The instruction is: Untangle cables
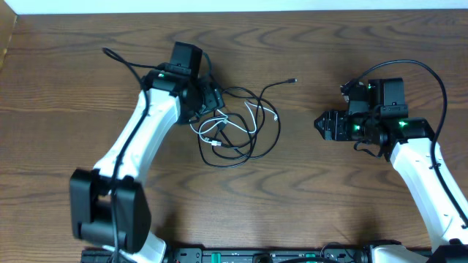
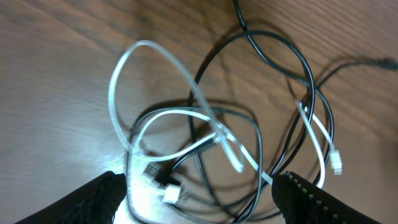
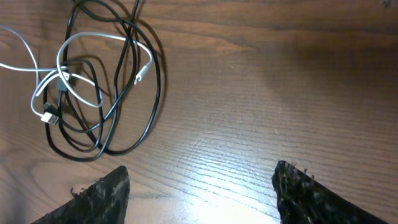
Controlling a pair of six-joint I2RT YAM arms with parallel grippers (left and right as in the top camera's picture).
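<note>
**A:** Your left gripper (image 2: 199, 186) is wide open with nothing in it. It hangs right over the tangle, so you can reach either cable.

**B:** Your right gripper (image 3: 199, 186) is open and empty too, well off to the tangle's right. I'd guess you're keeping it clear until you need a second pull.

**A:** In the tangle, the white cable (image 2: 144, 43) loops through the black cable (image 3: 159, 81), and a loop of the white one stands up off the table (image 1: 329, 204).

**B:** The white one lies on top, so you'd probably lift it first.
</note>
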